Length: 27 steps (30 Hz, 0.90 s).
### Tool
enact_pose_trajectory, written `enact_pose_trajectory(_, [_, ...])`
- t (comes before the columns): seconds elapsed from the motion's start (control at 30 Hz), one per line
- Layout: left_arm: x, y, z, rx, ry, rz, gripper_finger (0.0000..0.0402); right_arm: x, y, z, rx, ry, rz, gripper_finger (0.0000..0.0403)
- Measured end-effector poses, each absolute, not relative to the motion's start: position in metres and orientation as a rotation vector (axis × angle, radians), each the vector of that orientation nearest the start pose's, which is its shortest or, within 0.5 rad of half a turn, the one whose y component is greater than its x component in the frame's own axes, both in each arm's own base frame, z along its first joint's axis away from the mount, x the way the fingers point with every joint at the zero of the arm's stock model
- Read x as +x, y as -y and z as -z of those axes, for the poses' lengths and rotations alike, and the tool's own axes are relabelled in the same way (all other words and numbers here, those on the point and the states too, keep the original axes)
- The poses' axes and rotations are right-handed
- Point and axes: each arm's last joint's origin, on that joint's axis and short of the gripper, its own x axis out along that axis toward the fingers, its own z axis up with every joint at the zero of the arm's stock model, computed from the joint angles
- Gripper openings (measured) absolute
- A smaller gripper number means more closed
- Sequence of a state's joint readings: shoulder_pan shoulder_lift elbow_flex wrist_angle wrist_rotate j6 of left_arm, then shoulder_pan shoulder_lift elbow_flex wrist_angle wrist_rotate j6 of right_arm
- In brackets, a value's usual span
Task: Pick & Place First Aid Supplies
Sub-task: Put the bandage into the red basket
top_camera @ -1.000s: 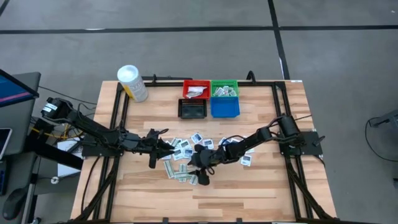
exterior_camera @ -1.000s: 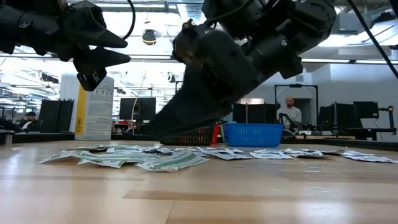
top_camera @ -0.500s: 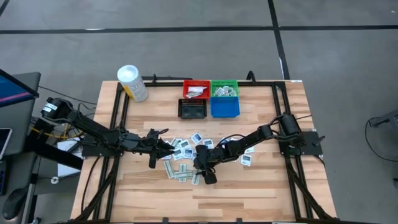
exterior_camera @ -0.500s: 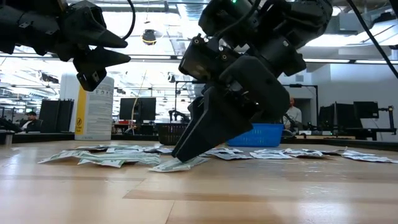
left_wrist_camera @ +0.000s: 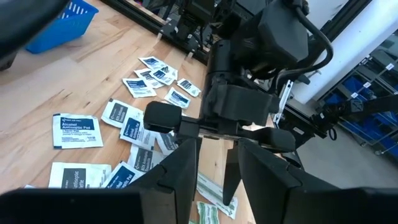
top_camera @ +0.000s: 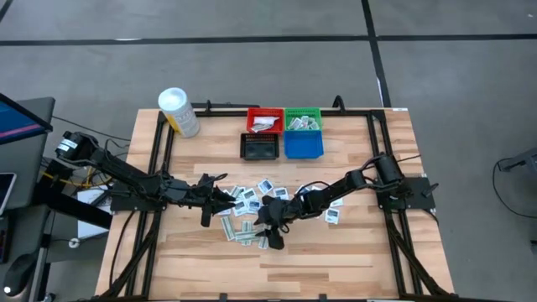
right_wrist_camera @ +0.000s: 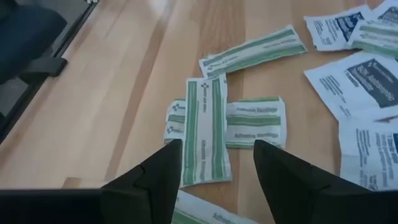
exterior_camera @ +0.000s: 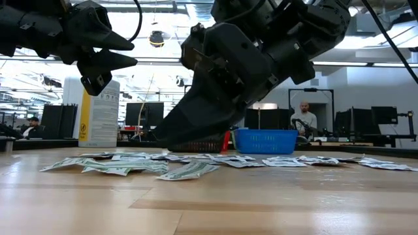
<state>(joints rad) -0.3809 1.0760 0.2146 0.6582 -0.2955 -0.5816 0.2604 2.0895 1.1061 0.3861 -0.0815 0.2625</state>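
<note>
Right pincer (right_wrist_camera: 211,168) open and empty above a green-striped strip (right_wrist_camera: 205,127); judged best lowered squarely astride it

Packets (exterior_camera: 171,158) partly behind right claw (exterior_camera: 171,132)

Bare table (top_camera: 336,260) lies front of the packets (top_camera: 252,205); bins (top_camera: 283,134) stand behind
</note>
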Motion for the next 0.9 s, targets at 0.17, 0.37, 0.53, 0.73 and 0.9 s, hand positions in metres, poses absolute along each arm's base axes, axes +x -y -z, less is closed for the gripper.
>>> enact_pose_trajectory(0.17, [0.183,0.064,-0.170,-0.512,-0.210,0.027,0.0122,0.402,-0.110,-0.108,0.192,-0.632,-0.254,0.0195])
enact_pose_trajectory(0.37, [0.183,0.064,-0.170,-0.512,-0.210,0.027,0.0122,0.403,-0.110,-0.109,0.191,-0.619,-0.257,0.0198])
enact_pose_trajectory(0.53, [0.183,0.064,-0.170,-0.512,-0.210,0.027,0.0122,0.402,-0.109,-0.108,0.200,-0.642,-0.250,0.0194])
enact_pose_trajectory(0.73, [0.183,0.064,-0.170,-0.512,-0.210,0.027,0.0122,0.396,-0.103,-0.099,0.157,-0.752,-0.234,0.0184])
enact_pose_trajectory(0.9, [0.183,0.064,-0.170,-0.512,-0.210,0.027,0.0122,0.393,-0.098,-0.098,0.148,-0.837,-0.212,0.0176])
